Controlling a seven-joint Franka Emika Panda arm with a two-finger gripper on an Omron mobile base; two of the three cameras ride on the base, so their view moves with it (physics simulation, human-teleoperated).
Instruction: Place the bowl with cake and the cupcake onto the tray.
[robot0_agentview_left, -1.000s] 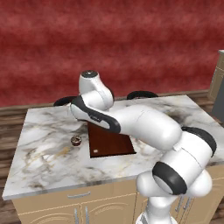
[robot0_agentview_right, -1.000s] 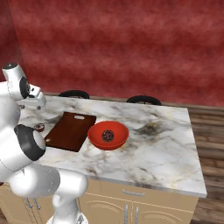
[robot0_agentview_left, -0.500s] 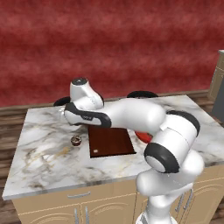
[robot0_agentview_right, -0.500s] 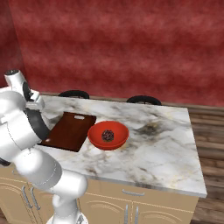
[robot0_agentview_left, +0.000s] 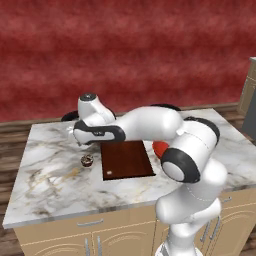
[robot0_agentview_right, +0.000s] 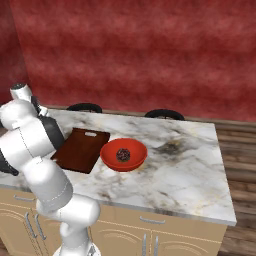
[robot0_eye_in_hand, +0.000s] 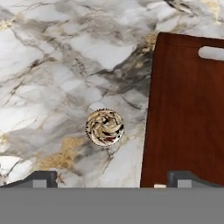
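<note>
The tiny cupcake (robot0_eye_in_hand: 104, 127) stands on the marble counter, just left of the tray (robot0_eye_in_hand: 188, 109); from above it shows a swirled pale and brown top. My gripper (robot0_eye_in_hand: 113, 179) hangs above it, open, and the wide gap between its tips holds nothing. In the left base view the cupcake (robot0_agentview_left: 87, 160) sits beside the dark wooden tray (robot0_agentview_left: 126, 159), under my hand. The red-orange bowl (robot0_agentview_right: 124, 154) with its dark cake (robot0_agentview_right: 123, 154) rests on the counter, just off the tray's (robot0_agentview_right: 82, 149) right side. My arm hides most of the bowl (robot0_agentview_left: 160, 148) in the left base view.
The marble counter (robot0_agentview_right: 190, 170) ends in front above pale cabinet doors. Two black round stool seats (robot0_agentview_right: 85, 106) (robot0_agentview_right: 164, 114) stand beyond its far edge, before a red wall. A dark vein patch (robot0_agentview_right: 172, 146) marks the stone right of the bowl.
My arm has moved a little, keeping the hand near the cupcake. Bowl, tray and cupcake have stayed put.
</note>
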